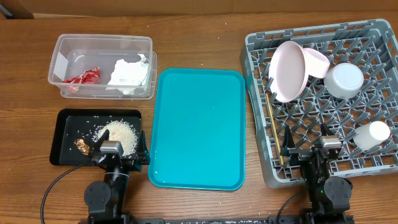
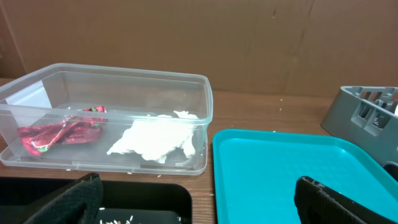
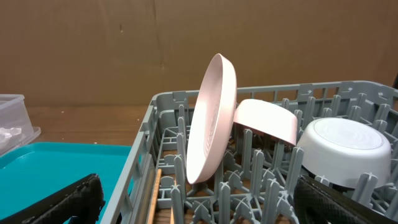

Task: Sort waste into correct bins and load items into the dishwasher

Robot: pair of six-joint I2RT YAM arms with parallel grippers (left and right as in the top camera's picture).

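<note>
Dish rack (image 1: 257,118): right side of table, loaded. Right gripper (image 3: 196,202) hangs over its near edge, jaws spread wide, nothing between them. Risk: a forward lunge of this arm strikes the load.

Teal tray (image 1: 199,127): centre, bare. Little sorting seems left, so any extra move is mostly exposure to error.

Clear tub (image 1: 102,38): far left, holds wrapper (image 1: 82,78) and napkin (image 1: 129,73). Light contents, low concern.

Black tray (image 1: 62,124): near left. Left gripper (image 2: 199,202) sits at its near edge, jaws wide, empty. A nudge to the rim would shift the tray.

Plate (image 1: 288,71): on edge, tilted, appears to touch pink bowl (image 1: 316,61). Likeliest failure: a knock topples it.

Grey-white bowl (image 1: 344,80): upside down, looks stable.

Cup (image 1: 372,135): seems to lie on its side near the right wall. Could roll if the rack is jarred.

Chopsticks (image 1: 274,127): along the left wall, thin enough to slip through the lattice.

Rice (image 1: 118,134), brown lump (image 1: 83,144): loose in black tray, would scatter if it is bumped.
</note>
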